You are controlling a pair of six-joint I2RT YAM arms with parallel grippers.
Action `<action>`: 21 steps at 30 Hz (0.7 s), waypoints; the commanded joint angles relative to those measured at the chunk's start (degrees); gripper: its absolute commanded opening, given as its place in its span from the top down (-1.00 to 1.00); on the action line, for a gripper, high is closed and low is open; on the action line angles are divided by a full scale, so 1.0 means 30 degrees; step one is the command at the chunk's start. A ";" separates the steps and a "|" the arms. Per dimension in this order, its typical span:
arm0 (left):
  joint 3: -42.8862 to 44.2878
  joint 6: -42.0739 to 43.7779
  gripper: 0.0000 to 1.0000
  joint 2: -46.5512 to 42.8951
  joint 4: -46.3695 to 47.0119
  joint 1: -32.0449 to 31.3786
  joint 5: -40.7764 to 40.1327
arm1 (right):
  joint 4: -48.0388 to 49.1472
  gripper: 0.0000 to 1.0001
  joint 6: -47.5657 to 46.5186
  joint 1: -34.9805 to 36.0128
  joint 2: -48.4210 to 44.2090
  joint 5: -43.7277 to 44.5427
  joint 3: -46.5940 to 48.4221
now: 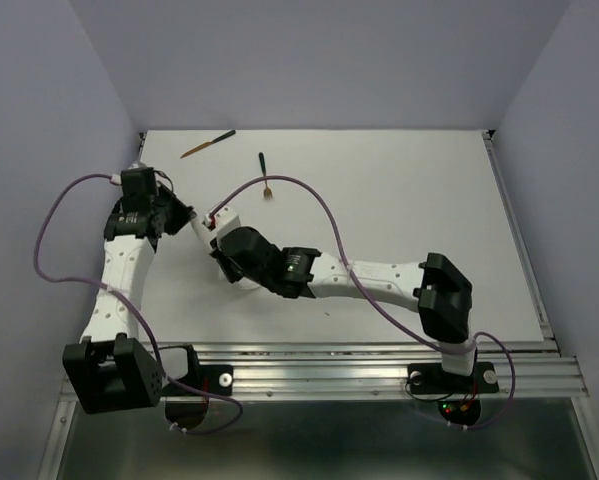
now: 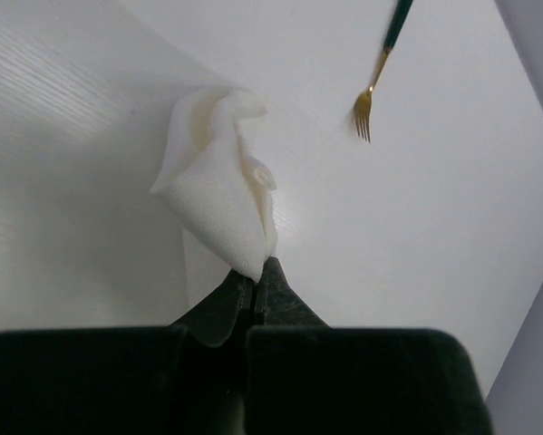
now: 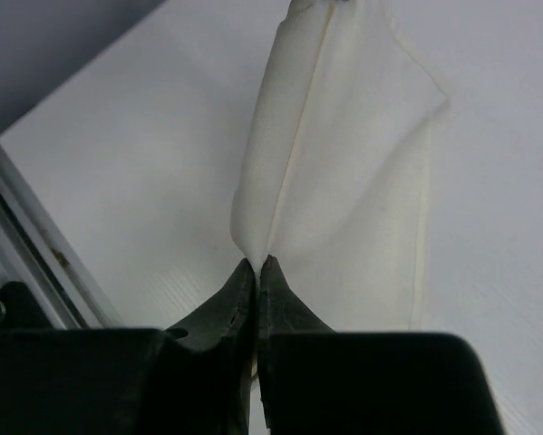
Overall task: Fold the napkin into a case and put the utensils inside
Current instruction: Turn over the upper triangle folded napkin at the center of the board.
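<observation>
The napkin (image 2: 218, 181) hangs gathered between the 2 grippers, over the left part of the white table (image 1: 399, 200). The left gripper (image 2: 256, 272) is clenched on one bunched corner, and the right gripper (image 3: 256, 267) is clenched on an edge where 2 layers meet along a crease. The task looks to be at an early stage. The cloth is doubled over at most and no narrow case shows yet, so the folding is mostly left to do and nothing has been put inside. Both visible utensils lie bare on the table. A fork (image 1: 264, 175) with a dark handle and gold head is at about 2 o'clock from the grippers, and a thin brown piece with a dark end (image 1: 207, 144) is at about 12 o'clock, near the far edge. From above, the napkin is almost lost against the white surface and partly hidden by the wrists. Its top edge is cut off in the right wrist view. The brown piece looks to be a knife.
</observation>
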 commanded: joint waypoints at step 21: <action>0.6014 0.1732 1.00 0.4215 -0.0207 -0.2570 -0.8622 | 0.6835 0.99 0.6204 -0.3416 -0.0613 -1.0878 -0.3564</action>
